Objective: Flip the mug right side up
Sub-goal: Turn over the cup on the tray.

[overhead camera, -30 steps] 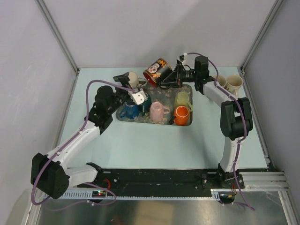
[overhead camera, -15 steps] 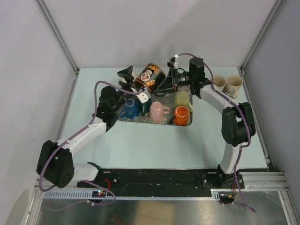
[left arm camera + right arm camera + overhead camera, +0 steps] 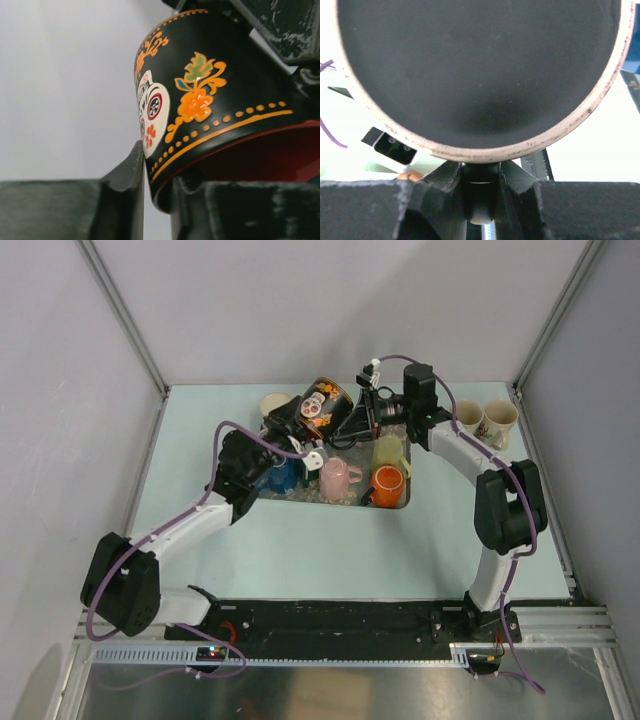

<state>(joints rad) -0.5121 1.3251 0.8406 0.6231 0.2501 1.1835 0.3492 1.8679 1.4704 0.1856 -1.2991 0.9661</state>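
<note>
Above the tray (image 3: 330,504) of small cups (image 3: 335,478), the black painted mug (image 3: 322,403) hangs tilted in the air. The left gripper (image 3: 159,177) pinches its rim; the right gripper (image 3: 480,176) clamps its handle from the far side.

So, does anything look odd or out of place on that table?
Yes: the black painted mug is off the table, tipped on its side in the air above the far end of the tray. The right gripper pinches its handle and the left gripper grips its rim. No spill or damage shows.
</note>
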